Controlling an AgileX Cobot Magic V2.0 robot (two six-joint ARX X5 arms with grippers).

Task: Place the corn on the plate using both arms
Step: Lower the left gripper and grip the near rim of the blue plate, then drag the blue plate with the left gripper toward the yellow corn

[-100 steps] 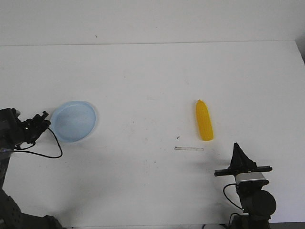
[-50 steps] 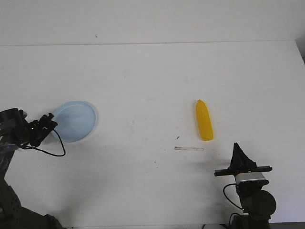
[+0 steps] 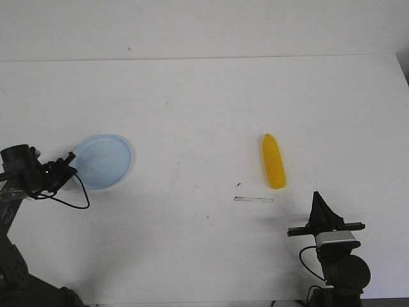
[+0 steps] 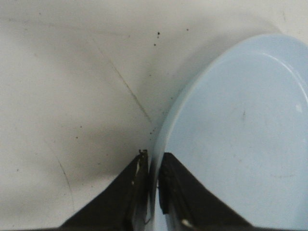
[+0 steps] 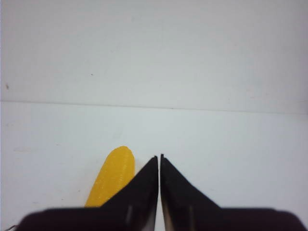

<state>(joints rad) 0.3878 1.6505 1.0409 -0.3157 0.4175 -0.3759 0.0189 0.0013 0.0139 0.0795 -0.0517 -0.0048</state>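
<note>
The pale blue plate (image 3: 102, 161) sits at the left of the white table. My left gripper (image 3: 69, 167) is shut on its near-left rim. In the left wrist view the rim (image 4: 166, 130) runs between the two black fingers and the gripper (image 4: 153, 161) pinches it. The yellow corn (image 3: 273, 160) lies right of centre, its tapered end pointing away. My right gripper (image 3: 317, 203) is shut and empty, near the front edge, a little nearer and to the right of the corn. The corn (image 5: 111, 175) shows beside the closed fingers in the right wrist view (image 5: 159, 158).
A thin pale strip (image 3: 254, 199) lies on the table just in front of the corn. A black cable (image 3: 67, 203) loops from the left arm onto the table. The table's back edge (image 3: 204, 59) meets a white wall.
The left gripper has moved right along with the plate rim; the plate has shifted slightly to the right. The right arm and the corn have not moved.
</note>
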